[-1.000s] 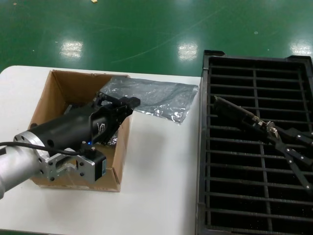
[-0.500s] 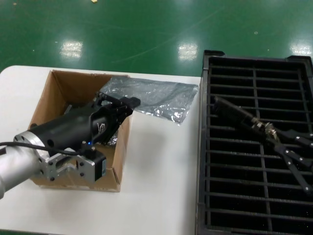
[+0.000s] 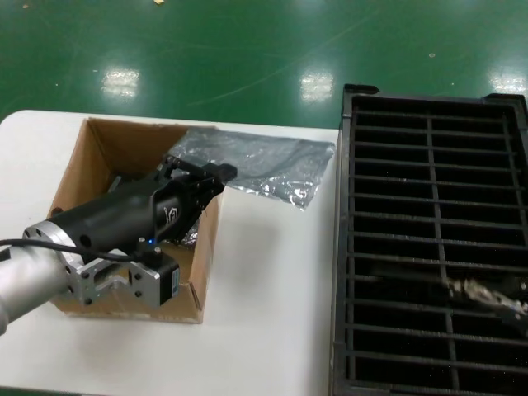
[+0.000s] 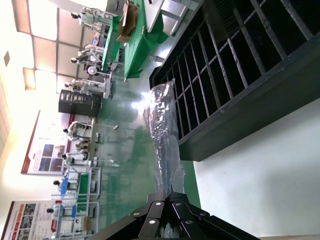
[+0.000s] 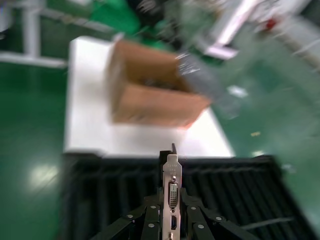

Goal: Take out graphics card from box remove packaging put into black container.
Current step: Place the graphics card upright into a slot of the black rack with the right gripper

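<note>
Graphics card (image 5: 172, 192) stands on edge between the fingers of our right gripper (image 5: 172, 220), its silver bracket with a white port and a smaller dark one facing our wrist camera; the fingers are closed against it. From our head view the gripper (image 3: 487, 293) shows only as a blur low over the black container (image 3: 429, 148), in the right column of slots. Our left gripper (image 3: 202, 177) reaches across the box (image 3: 124, 144) toward the packaging (image 3: 264, 165), which lies on the white table (image 3: 272, 289) behind the box; its fingers are closed. We can read no writing.
</note>
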You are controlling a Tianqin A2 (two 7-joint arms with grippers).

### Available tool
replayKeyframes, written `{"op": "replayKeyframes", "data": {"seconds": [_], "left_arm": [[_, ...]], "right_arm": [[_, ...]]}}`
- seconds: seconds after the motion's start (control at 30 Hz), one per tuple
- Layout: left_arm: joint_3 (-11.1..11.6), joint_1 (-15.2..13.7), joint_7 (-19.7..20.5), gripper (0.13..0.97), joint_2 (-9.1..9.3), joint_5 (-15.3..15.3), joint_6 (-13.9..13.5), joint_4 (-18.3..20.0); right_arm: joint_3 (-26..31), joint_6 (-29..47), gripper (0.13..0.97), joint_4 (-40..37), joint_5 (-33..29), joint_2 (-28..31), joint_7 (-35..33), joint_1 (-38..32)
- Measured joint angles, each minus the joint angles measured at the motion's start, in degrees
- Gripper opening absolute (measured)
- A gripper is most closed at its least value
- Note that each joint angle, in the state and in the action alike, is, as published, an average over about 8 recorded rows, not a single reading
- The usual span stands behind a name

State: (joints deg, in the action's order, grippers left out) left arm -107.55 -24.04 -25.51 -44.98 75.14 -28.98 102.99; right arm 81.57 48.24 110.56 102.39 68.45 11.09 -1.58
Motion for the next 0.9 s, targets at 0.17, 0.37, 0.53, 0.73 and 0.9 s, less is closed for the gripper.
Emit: {"op": "replayKeyframes", "data": {"seconds": [0.17,0.37,0.53,0.73,0.9], "left_arm": [[0.0,0.0,0.0,0.139,0.0,0.0,0.0,0.0],[0.0,0.0,0.0,0.139,0.0,0.0,0.0,0.0],[0.0,0.0,0.0,0.139,0.0,0.0,0.0,0.0],[0.0,0.0,0.0,0.139,0.0,0.0,0.0,0.0],[0.0,0.0,0.0,0.139,0.0,0.0,-0.01,0.0]], "right_arm": [[2.96,4.69,0.186,-1.03,-0.03,3.86,-0.98,-3.73],[3.65,5.44,0.186,-1.2,-0.21,4.35,-1.24,-4.59],[3.66,5.45,0.186,-1.2,-0.21,4.36,-1.24,-4.6],[5.84,6.88,0.186,-1.96,-0.63,3.73,-1.31,-7.37],[12.84,12.86,0.186,-4.32,-2.7,0.83,-0.99,-18.28]]}}
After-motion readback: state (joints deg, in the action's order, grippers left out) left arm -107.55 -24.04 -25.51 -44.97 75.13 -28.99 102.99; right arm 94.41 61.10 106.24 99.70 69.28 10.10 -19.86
